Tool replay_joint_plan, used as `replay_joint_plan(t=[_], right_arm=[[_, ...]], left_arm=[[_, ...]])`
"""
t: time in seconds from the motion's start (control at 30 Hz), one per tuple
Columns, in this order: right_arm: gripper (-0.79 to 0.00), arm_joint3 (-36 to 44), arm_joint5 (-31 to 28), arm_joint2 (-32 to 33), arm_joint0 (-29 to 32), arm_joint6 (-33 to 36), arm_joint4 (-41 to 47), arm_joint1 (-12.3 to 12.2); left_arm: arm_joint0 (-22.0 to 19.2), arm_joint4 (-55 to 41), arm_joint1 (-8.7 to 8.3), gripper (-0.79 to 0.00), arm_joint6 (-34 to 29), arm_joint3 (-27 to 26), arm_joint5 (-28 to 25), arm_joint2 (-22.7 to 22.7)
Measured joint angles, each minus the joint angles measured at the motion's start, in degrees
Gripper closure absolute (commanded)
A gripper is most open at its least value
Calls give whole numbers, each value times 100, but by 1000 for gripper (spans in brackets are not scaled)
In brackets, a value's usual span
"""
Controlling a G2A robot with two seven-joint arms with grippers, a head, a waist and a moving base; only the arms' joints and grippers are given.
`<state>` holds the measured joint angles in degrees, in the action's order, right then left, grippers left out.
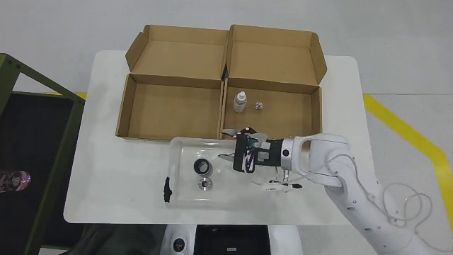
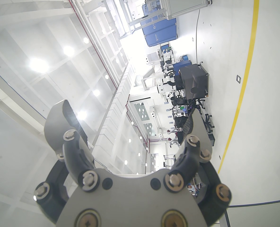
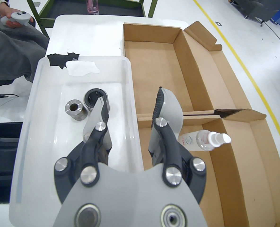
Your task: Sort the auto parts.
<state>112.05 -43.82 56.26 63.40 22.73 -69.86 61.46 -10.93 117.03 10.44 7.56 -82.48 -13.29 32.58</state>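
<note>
The white worktop [image 1: 113, 113] carries two open brown cardboard boxes [image 1: 170, 110] just beyond a clear plastic tray [image 1: 184, 195]. The right end effector [image 3: 130, 98], fingers apart, hangs over the tray's box-side rim. The left end effector [image 2: 129, 112] has its fingers apart and holds nothing. A black ring bearing [image 3: 96, 98] and a grey metal cylinder [image 3: 75, 109] lie inside the tray.

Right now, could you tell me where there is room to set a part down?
Left cardboard box: bare throughout. Right cardboard box: free past the spray bottle and small part. Clear tray: crowded around the bearing, bushing and right gripper.
</note>
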Motion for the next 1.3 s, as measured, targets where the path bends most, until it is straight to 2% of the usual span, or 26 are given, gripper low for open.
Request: replay_joint_plan(t=[0.7, 0.83, 0.93, 1.3], right_arm=[[-388, -543, 366, -1263, -295, 38, -722, 293], [-422, -719, 460, -1427, -383, 46, -784, 361], [-496, -842, 527, -1535, -462, 48, -819, 414], [-517, -1221, 670, -1837, -666, 51, -880, 588]], left_arm=[[0, 0, 0, -785, 0, 0, 0, 0], [0, 0, 0, -785, 0, 0, 0, 0], [0, 0, 0, -785, 0, 0, 0, 0], [0, 0, 0, -785, 0, 0, 0, 0]])
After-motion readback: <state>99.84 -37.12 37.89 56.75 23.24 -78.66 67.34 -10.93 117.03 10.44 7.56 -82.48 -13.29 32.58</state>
